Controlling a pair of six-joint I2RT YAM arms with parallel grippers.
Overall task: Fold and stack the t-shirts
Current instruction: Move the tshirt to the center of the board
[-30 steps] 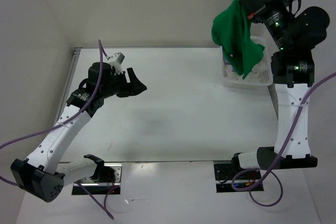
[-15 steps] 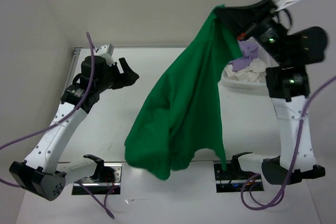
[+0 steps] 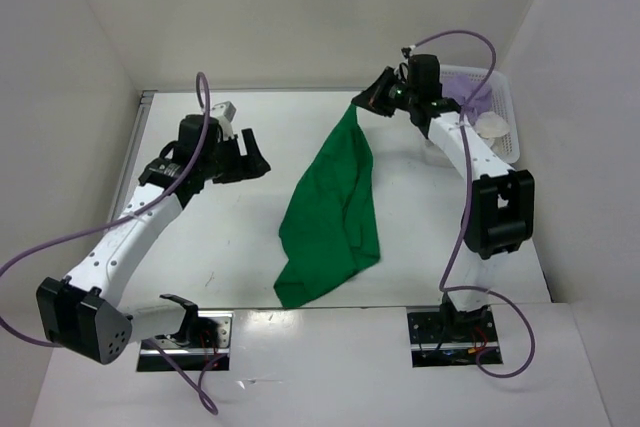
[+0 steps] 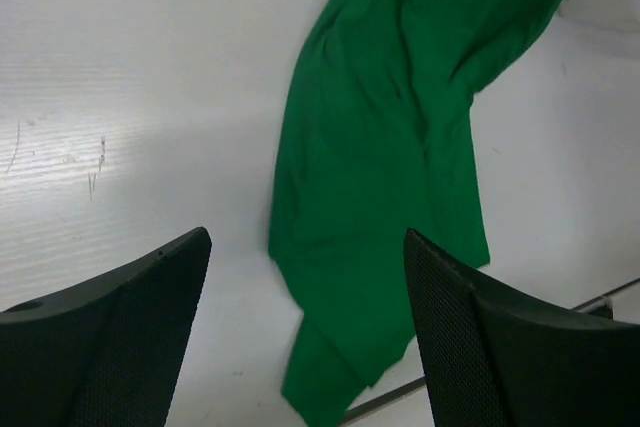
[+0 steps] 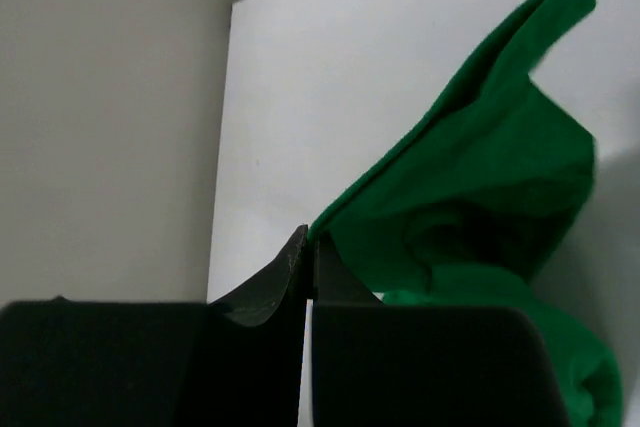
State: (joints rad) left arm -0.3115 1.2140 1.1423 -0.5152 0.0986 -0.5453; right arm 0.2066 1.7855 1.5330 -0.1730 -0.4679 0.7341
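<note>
Top external view first: the green t-shirt is seen strung out down the middle of the frame. Its upper tip is pinched up toward the upper right by the right gripper, whose fingers are pressed together on the cloth, and the rest is draped in a long crumpled strip on the table toward the lower centre. The lavender t-shirt and the cream t-shirt can be made out bunched in the white basket at the upper right, so those two haven't been dealt with yet. The left gripper is seen left of centre, apart from the green cloth, spread wide with nothing held. That's backed up by the left wrist view, where both fingers are seen apart at the bottom of the frame and the shirt runs from upper right to lower centre beyond them. In the right wrist view the fingertips are shut tight, with green fabric trailing off to the right. Handling-wise, the shirt is reckoned to be light, floppy and not at all fragile, but it'll likely bunch and twist if dragged by one point. A second hold is probably best taken at a free corner or hem at the lower end, so it can be stretched flat before any folding is tried
</note>
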